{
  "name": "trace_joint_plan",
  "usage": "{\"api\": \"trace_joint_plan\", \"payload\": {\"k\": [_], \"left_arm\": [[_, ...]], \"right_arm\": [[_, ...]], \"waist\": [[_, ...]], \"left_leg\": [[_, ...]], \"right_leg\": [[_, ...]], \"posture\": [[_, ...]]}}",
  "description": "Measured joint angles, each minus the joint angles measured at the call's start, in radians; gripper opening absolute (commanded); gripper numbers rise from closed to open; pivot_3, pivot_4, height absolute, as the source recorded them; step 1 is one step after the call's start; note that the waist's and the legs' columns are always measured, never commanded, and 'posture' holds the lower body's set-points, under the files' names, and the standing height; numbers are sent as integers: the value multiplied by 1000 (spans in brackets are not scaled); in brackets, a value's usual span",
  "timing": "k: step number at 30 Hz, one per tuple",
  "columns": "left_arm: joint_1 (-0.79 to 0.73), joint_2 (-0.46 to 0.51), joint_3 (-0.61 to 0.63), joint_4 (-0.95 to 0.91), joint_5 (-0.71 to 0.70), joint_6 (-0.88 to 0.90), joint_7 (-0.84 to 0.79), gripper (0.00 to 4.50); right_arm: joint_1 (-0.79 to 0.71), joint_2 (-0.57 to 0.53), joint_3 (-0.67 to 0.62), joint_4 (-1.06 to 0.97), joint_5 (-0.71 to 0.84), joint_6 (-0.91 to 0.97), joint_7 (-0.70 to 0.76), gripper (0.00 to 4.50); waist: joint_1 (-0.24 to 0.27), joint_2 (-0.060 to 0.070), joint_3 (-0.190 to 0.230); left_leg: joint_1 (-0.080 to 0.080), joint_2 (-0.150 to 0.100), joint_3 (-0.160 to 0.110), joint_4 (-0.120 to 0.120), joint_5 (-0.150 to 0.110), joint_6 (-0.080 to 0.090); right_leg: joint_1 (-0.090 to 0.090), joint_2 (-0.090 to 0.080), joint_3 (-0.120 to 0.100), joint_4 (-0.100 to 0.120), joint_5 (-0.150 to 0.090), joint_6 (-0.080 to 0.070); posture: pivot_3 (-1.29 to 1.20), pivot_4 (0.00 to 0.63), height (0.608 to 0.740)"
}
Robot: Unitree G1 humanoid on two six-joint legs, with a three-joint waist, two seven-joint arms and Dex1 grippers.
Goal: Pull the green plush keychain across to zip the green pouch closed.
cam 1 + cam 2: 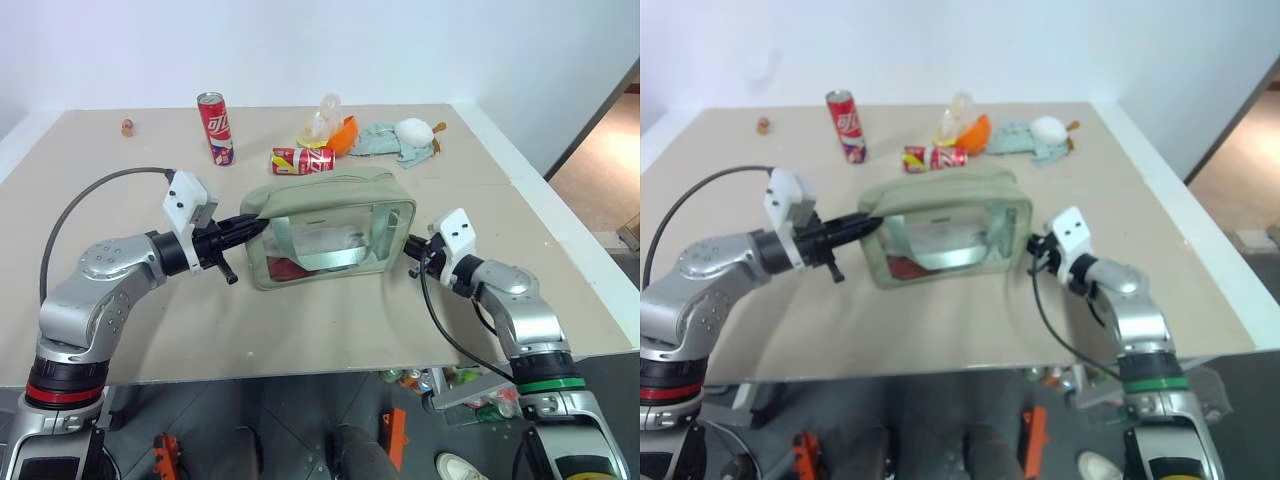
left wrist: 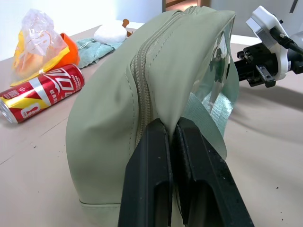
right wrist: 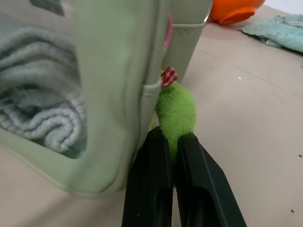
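The green pouch (image 1: pixel 330 225) stands mid-table, its clear window facing me, with a folded cloth inside. The zipper (image 2: pixel 142 85) runs along its top and looks closed in the left wrist view. My left gripper (image 1: pixel 258 226) is shut on the fabric at the pouch's left end (image 2: pixel 168 125). At the right end, my right gripper (image 1: pixel 412 246) is shut on the green plush keychain (image 3: pixel 176 111), a fuzzy bright-green charm with a red checked bit, hanging beside the pouch's end wall just above the table.
Behind the pouch are an upright red can (image 1: pixel 215 127), a red can lying down (image 1: pixel 302 160), an orange piece with a plastic bag (image 1: pixel 335 130), a teal cloth (image 1: pixel 385 140) and a white plush (image 1: pixel 413 130). The table's edge (image 1: pixel 560 240) runs to the right.
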Motion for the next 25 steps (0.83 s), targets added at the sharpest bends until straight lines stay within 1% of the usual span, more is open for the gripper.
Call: {"api": "trace_joint_plan", "payload": {"k": [2, 3, 5, 7, 10, 11, 12, 15, 16, 18, 20, 21, 22, 24, 25], "left_arm": [[4, -3, 7, 3, -21, 22, 5, 1349], [10, -6, 14, 3, -33, 35, 11, 1787], [19, -20, 44, 4, -67, 51, 23, 2423], [19, -22, 80, 4, -103, 68, 33, 3128], [16, -6, 133, 4, -148, 88, 40, 4133], [15, 3, 149, 3, -162, 93, 41, 4363], [15, 12, 161, 1, -175, 102, 41, 4486], [17, 39, 201, -13, -217, 124, 43, 4486], [38, 52, 240, -37, -239, 130, 52, 4486], [68, 68, 271, -55, -251, 131, 59, 4486], [147, 98, 300, -95, -248, 124, 57, 4486], [226, 111, 306, -139, -218, 98, 55, 4486], [274, 113, 306, -154, -205, 94, 51, 4486], [364, 102, 285, -188, -147, 57, 69, 4486], [396, 87, 266, -208, -113, 29, 82, 4486]], "right_arm": [[-11, 5, -34, -3, 44, 25, 5, 1301], [-15, 5, -61, -13, 78, 46, 11, 1738], [-23, 4, -125, -51, 164, 102, 26, 2381], [-38, -15, -177, -125, 256, 163, 54, 3070], [-54, -73, -238, -266, 382, 262, 87, 4087], [-53, -92, -250, -304, 408, 287, 90, 4357], [-48, -109, -254, -333, 423, 306, 91, 4482], [-9, -142, -265, -402, 469, 361, 97, 4482], [19, -160, -278, -437, 498, 397, 101, 4482], [43, -186, -292, -469, 528, 434, 105, 4482], [93, -234, -310, -538, 584, 490, 118, 4482], [148, -275, -324, -609, 620, 525, 137, 4482], [181, -296, -324, -644, 636, 542, 150, 4482], [284, -304, -318, -744, 644, 543, 169, 4482], [345, -288, -306, -786, 634, 524, 172, 4482]], "waist": [[1, 0, 0], [1, 0, 0], [2, 0, 0], [2, 0, 0], [3, 0, 0], [4, 0, 0], [4, 0, 0], [4, 0, 0], [3, 0, 0], [3, 0, 0], [3, 0, 0], [4, 0, 0], [4, 0, 0], [6, -2, 0], [7, -3, -1]], "left_leg": [[-1, 0, 0, 0, 0, 0], [-1, 0, 0, 0, 0, 0], [-4, 0, 0, 0, 0, 0], [-6, 0, 0, 0, 0, 0], [-6, 0, -2, -1, -1, 1], [-6, 0, -2, -1, -1, 1], [-6, 0, -2, -1, -1, 1], [-6, 0, -1, 0, -1, 1], [-6, 0, -1, 0, -1, 1], [-6, 0, -1, 0, -1, 1], [-5, 0, 0, -1, -1, 1], [-5, 0, 0, -2, -1, 1], [-4, 0, 0, -2, -2, 0], [-5, 0, -2, -2, -3, 0], [-5, 0, -2, -2, -3, 0]], "right_leg": [[0, 0, 0, 0, 0, 0], [-1, 0, 0, 0, 0, 1], [-2, -1, 0, 0, -1, 1], [-5, -1, 0, 0, -1, 1], [-4, -1, -2, 0, -2, 1], [-4, -1, -2, -1, -3, 1], [-4, -1, -2, -1, -3, 1], [-4, -1, -2, -1, -3, 1], [-4, -1, -1, -1, -3, 1], [-4, -1, -1, -1, -3, 1], [-4, -2, -1, -1, -4, 1], [-4, -2, -1, -1, -4, 1], [-3, -2, -1, -1, -5, 0], [-3, -2, -3, -1, -5, 0], [-3, -2, -3, -1, -5, 0]], "posture": [[0, 150, 740], [0, 150, 740], [0, 150, 740], [0, 150, 740], [0, 150, 740], [0, 150, 740], [0, 150, 740], [0, 150, 740], [0, 150, 740], [0, 150, 740], [0, 150, 740], [0, 150, 740], [0, 150, 740], [0, 150, 740], [0, 150, 740]]}}
